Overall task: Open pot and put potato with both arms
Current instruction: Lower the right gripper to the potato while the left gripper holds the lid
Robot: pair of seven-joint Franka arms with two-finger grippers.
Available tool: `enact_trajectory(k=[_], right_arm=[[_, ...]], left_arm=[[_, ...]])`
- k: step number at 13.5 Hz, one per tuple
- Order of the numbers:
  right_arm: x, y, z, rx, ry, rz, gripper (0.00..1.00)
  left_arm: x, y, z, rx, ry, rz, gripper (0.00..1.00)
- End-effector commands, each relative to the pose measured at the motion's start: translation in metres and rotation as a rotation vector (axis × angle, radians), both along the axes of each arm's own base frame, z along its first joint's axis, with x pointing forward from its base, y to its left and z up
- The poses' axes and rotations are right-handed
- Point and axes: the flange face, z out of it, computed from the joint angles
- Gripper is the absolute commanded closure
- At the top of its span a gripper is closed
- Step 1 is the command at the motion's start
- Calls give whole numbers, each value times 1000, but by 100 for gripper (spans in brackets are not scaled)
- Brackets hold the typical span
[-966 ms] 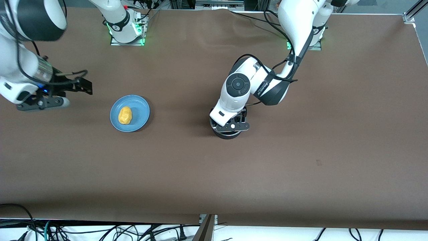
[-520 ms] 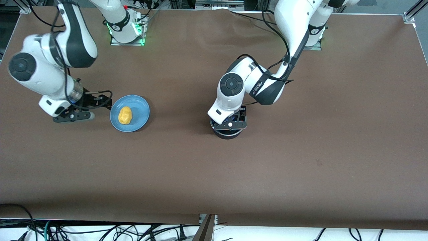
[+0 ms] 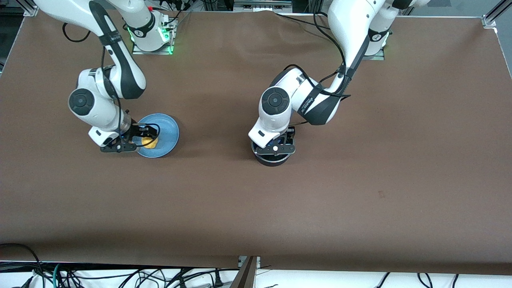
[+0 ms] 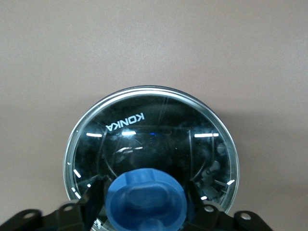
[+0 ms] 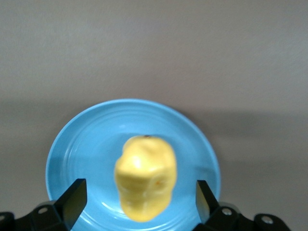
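The black pot (image 3: 273, 160) stands mid-table with its glass lid (image 4: 154, 139) on; its handle is hidden under the left arm. My left gripper (image 3: 278, 143) is down on the lid, and in the left wrist view it (image 4: 146, 202) is only starting to close around the blue knob (image 4: 146, 197), a finger on each side not yet touching it. The yellow potato (image 3: 151, 143) lies on the light-blue plate (image 3: 168, 128) toward the right arm's end of the table. My right gripper (image 3: 147, 138) hangs open just over it. In the right wrist view (image 5: 137, 197) the potato (image 5: 145, 175) sits between the wide-apart fingers (image 5: 72, 199), untouched, on the plate (image 5: 82, 144).
The brown table cloth (image 3: 360, 192) is bare around the pot and the plate. Both arm bases (image 3: 152, 38) stand along the table's edge farthest from the front camera. Cables hang below the table's near edge.
My right arm has swung in from its end of the table and brought the open gripper over the potato. My left gripper has settled slightly lower on the lid.
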Motion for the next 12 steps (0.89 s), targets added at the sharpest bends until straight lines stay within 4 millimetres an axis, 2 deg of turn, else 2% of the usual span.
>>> enact_trajectory(k=[1, 4, 8, 9, 11, 12], right_arm=[[-7, 12, -8, 13, -24, -17, 0], [-10, 11, -25, 14, -33, -7, 0], [-19, 8, -44, 19, -67, 0, 0], [-20, 8, -49, 19, -67, 1, 2], [-22, 8, -51, 18, -62, 1, 12], [-22, 8, -51, 18, -59, 1, 25]], left_arm=[[0, -2, 6, 21, -18, -4, 61], [2, -3, 20, 1, -31, 4, 61], [-1, 10, 75, 9, -33, 23, 61], [2, 21, 95, 11, -41, 32, 61], [14, 56, 121, 35, -22, 66, 61], [21, 74, 132, 40, -15, 91, 61]])
